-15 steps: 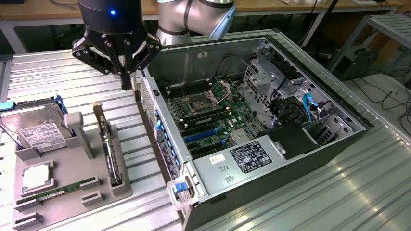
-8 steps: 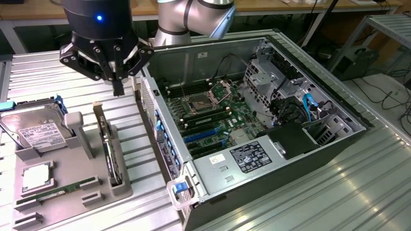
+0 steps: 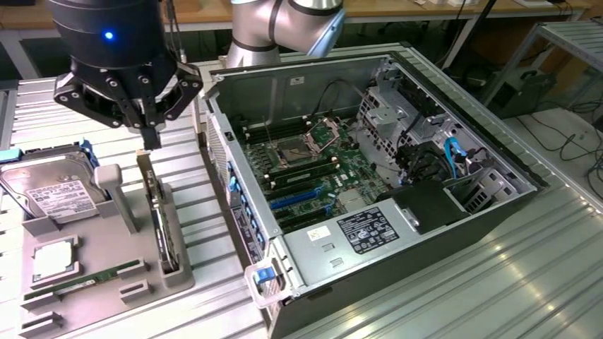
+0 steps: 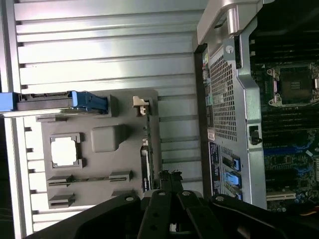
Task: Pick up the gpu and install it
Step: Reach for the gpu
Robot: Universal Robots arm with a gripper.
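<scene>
Grey moulded tray [image 3: 106,300] on a ribbed metal table [image 3: 471,296], serving as a parts holder beside an open computer case [image 3: 490,219]. The gpu [image 3: 162,219] stands on its long edge in a slot along the tray edge that faces the case. It is probably kept upright there so that its top edge is free for a grasp from above and the card already has the orientation needed for insertion. The gripper [image 3: 149,141] hangs above and just to the case side of the card, around the middle of its length. Its jaws are clenched, and they do not touch the card. The wrist view looks down past the gripper [image 4: 169,180] along the thin line of the gpu [image 4: 145,149], so the tool appears lined up with the card's length. The other parts sit in their own recesses away from that edge: a hard drive [image 3: 47,194], a processor [image 3: 55,258] and a RAM stick [image 3: 90,279]. The case lies with its side open upward, exposing the motherboard [image 3: 311,169] and its blue expansion slots [image 3: 296,198]. No card occupies them, so installation is judged not yet begun.
</scene>
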